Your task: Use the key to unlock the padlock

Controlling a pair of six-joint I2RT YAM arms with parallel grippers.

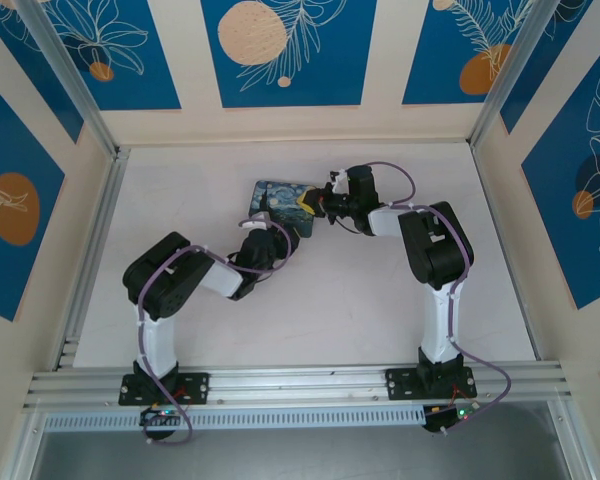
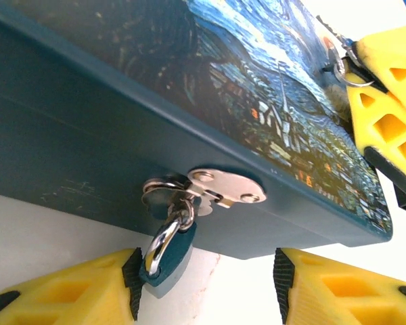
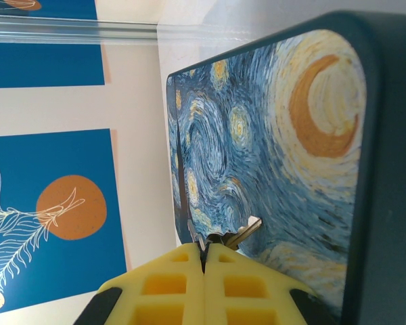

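Your L gripper (image 2: 206, 276) was spread wide under the front wall of the painted box (image 2: 88, 142). The padlock (image 2: 164, 256) hung by its shackle from the silver hasp (image 2: 220, 189), teal body leaning on one finger's inner pad, the other finger well apart. Your R gripper (image 3: 204, 257) had its fingers pressed together, pinching the key (image 3: 243, 233) by its head. The blade poked out over the box lid, apart from the lock. Step in hand, I'd say: steady the lock, then bring the key down. Close L on the body only, not the shackle, and keep the keyhole end free; couldn't see where the keyhole was. Line R's blade up w/ the lock axis before pushing, since a key pinched that lightly could pivot if forced.
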